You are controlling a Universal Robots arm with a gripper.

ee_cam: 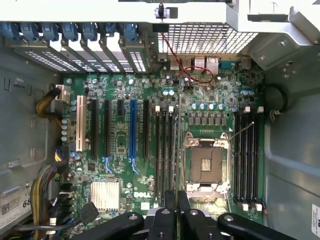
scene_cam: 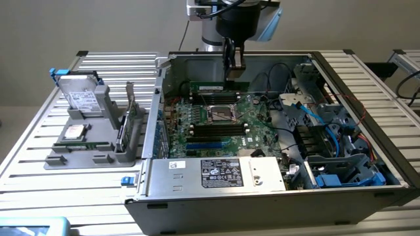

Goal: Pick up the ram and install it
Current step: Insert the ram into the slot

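Ram [scene_cam: 217,87]: slim, long green circuit-board strip with a small white label. It stands on edge inside the open case, over the near bank of memory slots beside the processor socket [scene_cam: 220,114]. Its lower edge is held clear of the slots.

Gripper [scene_cam: 234,73]: black, two-fingered, on the arm's dark wrist. It hangs straight down over the ram with the jaws drawn narrow, pinching the strip's top edge near its middle. In the wrist view the fingers [ee_cam: 169,202] point along the black memory slots [ee_cam: 165,150] beside the socket.

Motherboard [ee_cam: 120,150]: green, lying flat in the case, with one blue expansion slot [ee_cam: 133,127], one white slot [ee_cam: 79,131] and a ribbed silver heatsink [ee_cam: 105,195].

Computer case [scene_cam: 262,206]: grey metal tower laid on its side, panel off. A silver power supply box [scene_cam: 220,172] with a black label sits at the near edge; blue cables [scene_cam: 315,118] run at the exterior view's right.

Slatted aluminium table [scene_cam: 39,191]: carries the case.

Grey fixture tray [scene_cam: 78,160]: on the table at the exterior view's left, well apart from the ram. It holds an upright silver hard drive [scene_cam: 82,96] and an upright green card with metal bracket [scene_cam: 130,115].
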